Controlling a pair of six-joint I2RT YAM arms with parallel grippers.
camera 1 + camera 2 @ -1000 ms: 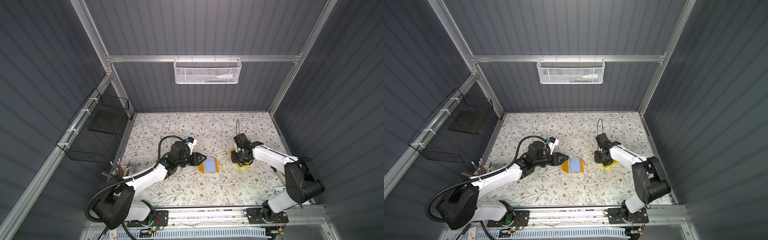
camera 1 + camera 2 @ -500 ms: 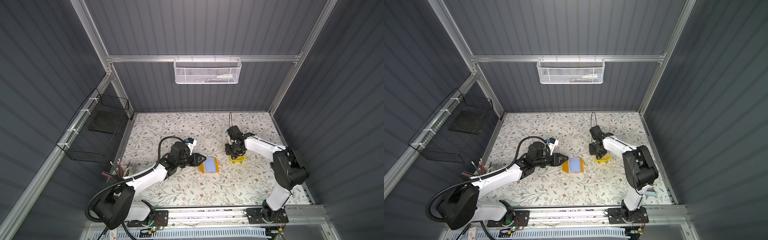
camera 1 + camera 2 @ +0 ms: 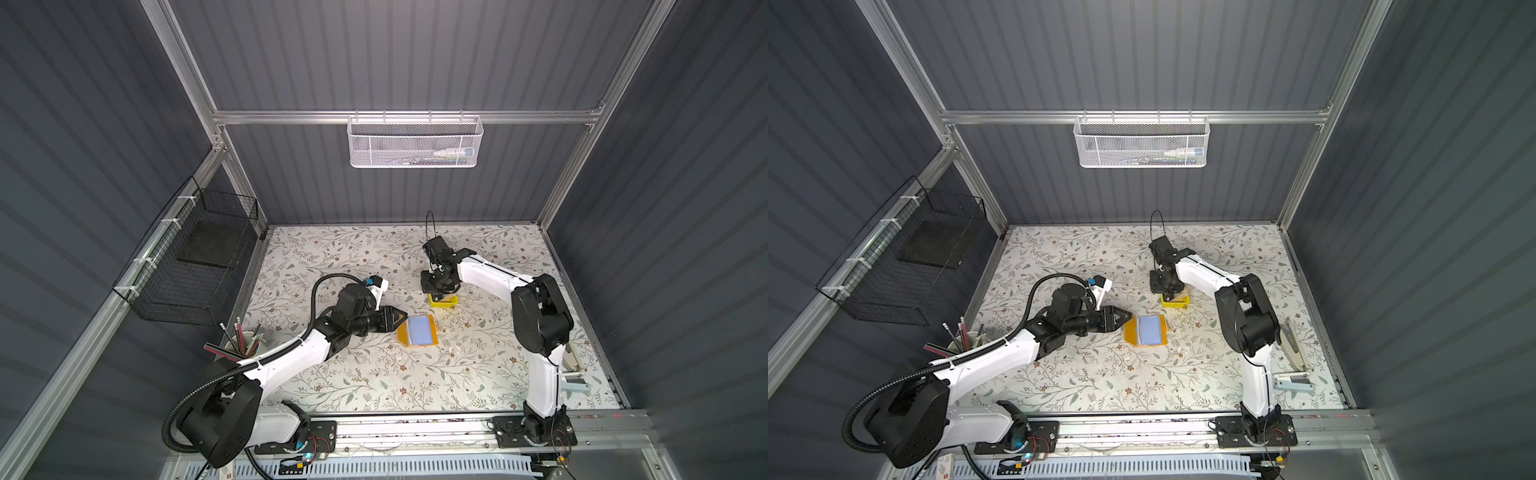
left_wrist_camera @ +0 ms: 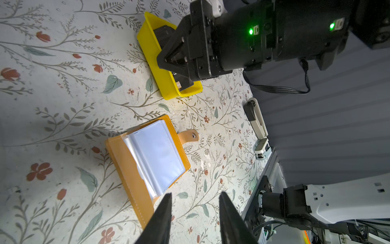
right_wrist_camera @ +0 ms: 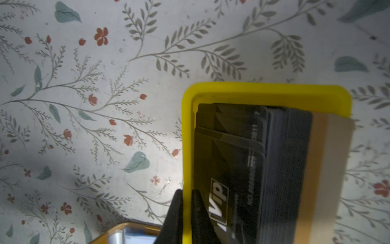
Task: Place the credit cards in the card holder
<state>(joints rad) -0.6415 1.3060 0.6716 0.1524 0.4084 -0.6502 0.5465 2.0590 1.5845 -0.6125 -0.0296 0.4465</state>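
- credit cards (image 5: 230, 173): black, white "VIP" on the front one, stood on edge as a pack in the yellow tray (image 5: 263, 89). Pale/beige ones sit at the pack's far end. The holder's visible page looks empty, so prob. none is in yet.
- yellow tray: in both top views at approx. 1 o'clock of the card holder, near but apart.
- right gripper (image 5: 187, 196): points down at the tray's end, jaws almost together. One finger is outside the tray wall, the other inside btw wall & front card. As far as the wrist view shows, it has the wall, not a card.
- card holder (image 4: 124, 166): mustard booklet, open & flat near the centre of the table (image 3: 374, 374). Clear sleeve pages (image 4: 158, 154) face up; snap strap (image 4: 188, 136) sticks out at its 3 o'clock side in the top views.
- left gripper (image 4: 195, 194): low at the holder's 10 o'clock edge, jaws partly apart, nothing btw them. Can't tell if it touches the cover.
- Step, my read: pulling the tray by its wall toward the holder; insertion not begun.
- Nxt move needs:
  - Right jaws let go of the wall & shift inward so the pads take one card only, by its top edge.
  - Lift straight up w/o dragging tray or neighbours, then carry toward 7 o'clock to the holder.
  - Left prob. has to pin the cover or open a sleeve mouth so the card slides in.
- stapler-like tool (image 4: 256, 120): at the table's 3 o'clock edge, well apart, no part in this.
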